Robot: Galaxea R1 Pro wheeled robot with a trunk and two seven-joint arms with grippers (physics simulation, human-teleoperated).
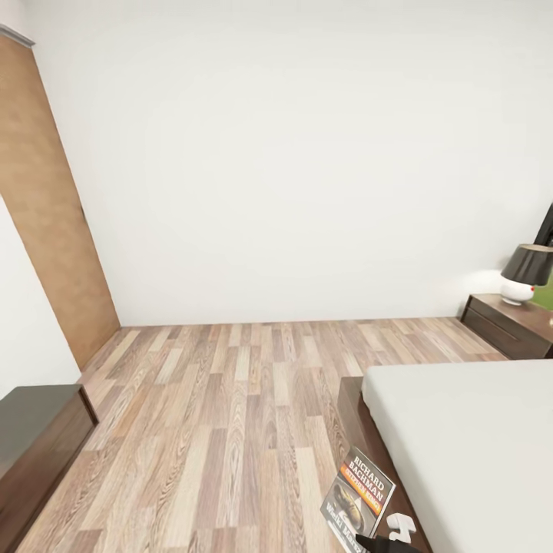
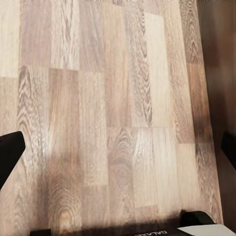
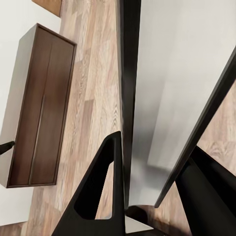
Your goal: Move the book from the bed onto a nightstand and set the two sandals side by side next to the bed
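Floor (image 1: 230,415): wood planks, mixed brown tones, visible grain, slight sheen. Walls (image 1: 292,153): plain matt white. Mattress (image 1: 476,438): smooth pale grey, matt. Nightstand (image 1: 511,326): dark wood. Book (image 1: 358,493): paper cover, glossy print. Lampshade (image 1: 528,265): glossy black.

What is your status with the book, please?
Right gripper shut on book. Left gripper open over floor. Nightstand ahead beyond bed.

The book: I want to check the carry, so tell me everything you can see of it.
The book is a thin paperback with a dark cover, white "RICHARD BACHMAN" lettering, an orange band and a car picture below. It sits tilted at the bottom of the head view, above the wood floor and just beside the bed frame, not lying on the mattress. Its lower edge runs out of the picture. In the right wrist view, the right pincer is closed on a thin pale panel, seemingly this book.
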